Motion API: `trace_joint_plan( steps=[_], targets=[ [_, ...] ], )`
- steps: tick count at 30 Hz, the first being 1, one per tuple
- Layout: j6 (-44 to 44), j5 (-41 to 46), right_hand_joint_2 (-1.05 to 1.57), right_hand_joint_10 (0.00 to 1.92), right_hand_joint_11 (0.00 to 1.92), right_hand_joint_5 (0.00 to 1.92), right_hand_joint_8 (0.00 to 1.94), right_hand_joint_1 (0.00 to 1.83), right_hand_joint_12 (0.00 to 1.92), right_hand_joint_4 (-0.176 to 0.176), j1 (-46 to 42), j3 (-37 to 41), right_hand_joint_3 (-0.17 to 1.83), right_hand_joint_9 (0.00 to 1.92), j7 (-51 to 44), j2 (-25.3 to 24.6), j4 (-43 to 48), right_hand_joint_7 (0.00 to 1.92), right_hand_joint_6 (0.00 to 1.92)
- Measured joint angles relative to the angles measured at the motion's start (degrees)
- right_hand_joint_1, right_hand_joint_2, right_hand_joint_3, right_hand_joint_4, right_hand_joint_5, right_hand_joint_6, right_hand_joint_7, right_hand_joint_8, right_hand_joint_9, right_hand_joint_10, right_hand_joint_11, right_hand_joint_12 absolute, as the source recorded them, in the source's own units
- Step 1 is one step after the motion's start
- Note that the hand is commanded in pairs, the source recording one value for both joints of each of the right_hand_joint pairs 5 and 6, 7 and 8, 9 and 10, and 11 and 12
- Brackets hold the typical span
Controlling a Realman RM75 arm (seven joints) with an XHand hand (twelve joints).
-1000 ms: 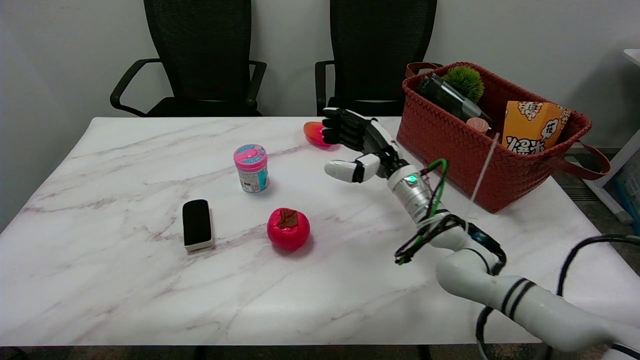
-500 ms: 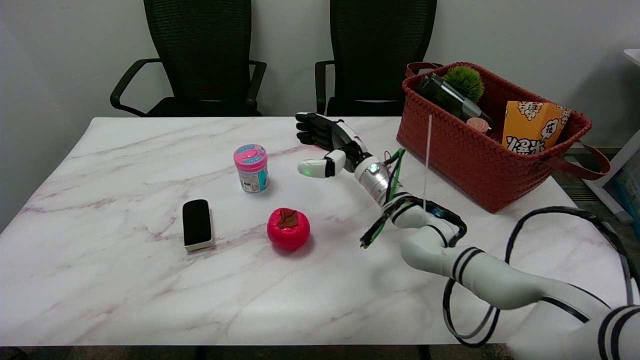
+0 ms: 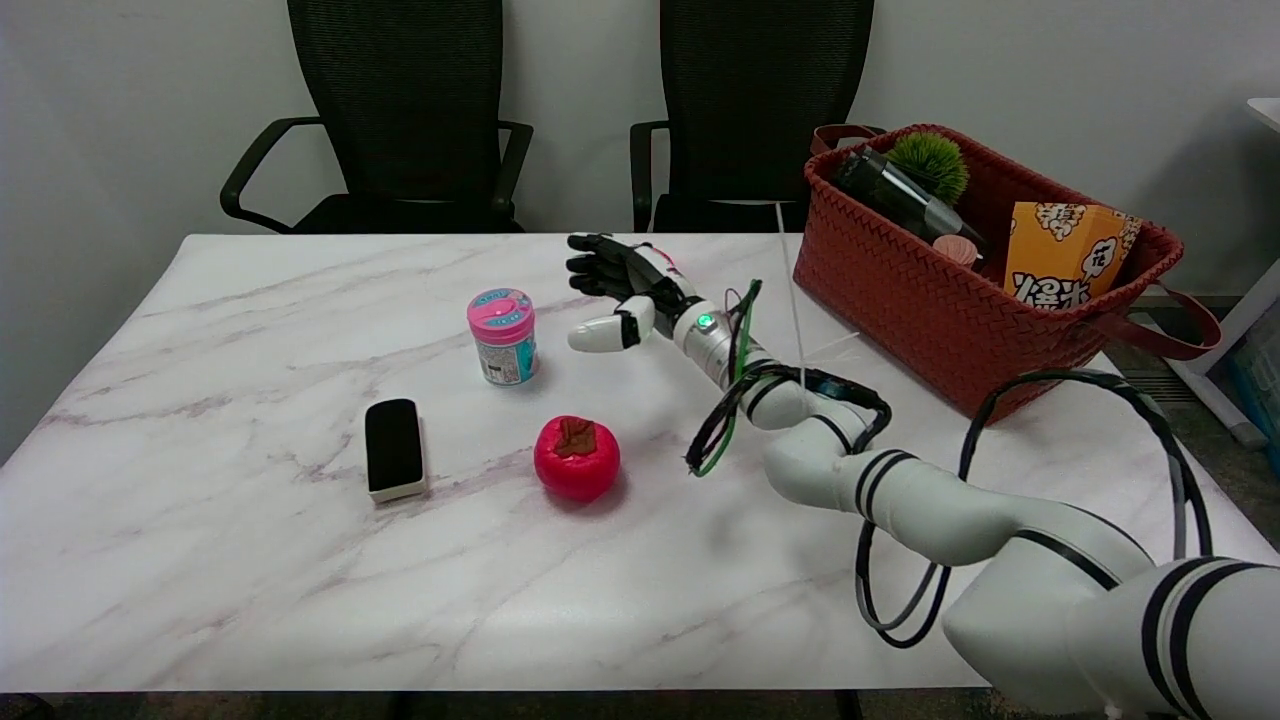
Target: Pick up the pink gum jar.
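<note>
The pink gum jar [image 3: 502, 336] stands upright on the marble table [image 3: 250, 560], left of centre; it has a pink lid and a pale blue label. My right hand [image 3: 622, 291] hovers just to the right of the jar, a short gap away, with its fingers spread toward the jar and its white-tipped thumb lowest. It holds nothing. The white forearm reaches in from the lower right.
A red apple-like fruit [image 3: 576, 457] sits in front of the jar. A black eraser block [image 3: 394, 447] lies to the front left. A red woven basket [image 3: 960, 300] with a bottle, an orange box and a green ball stands at the right. Two black chairs stand behind the table.
My right hand has moved left across the table, from near the basket to just right of the jar. It now hides the small red-orange thing at the back. The jar stayed put.
</note>
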Motion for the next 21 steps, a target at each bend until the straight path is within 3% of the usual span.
trace_joint_plan(
  steps=[21],
  targets=[
    [-8.22,-10.69,-0.51,0.48,0.32,0.32,0.43,1.2,0.32,0.0,8.09,-0.4,0.91,0.48,2.16,-8.59,-9.96,0.43,0.32]
  ],
)
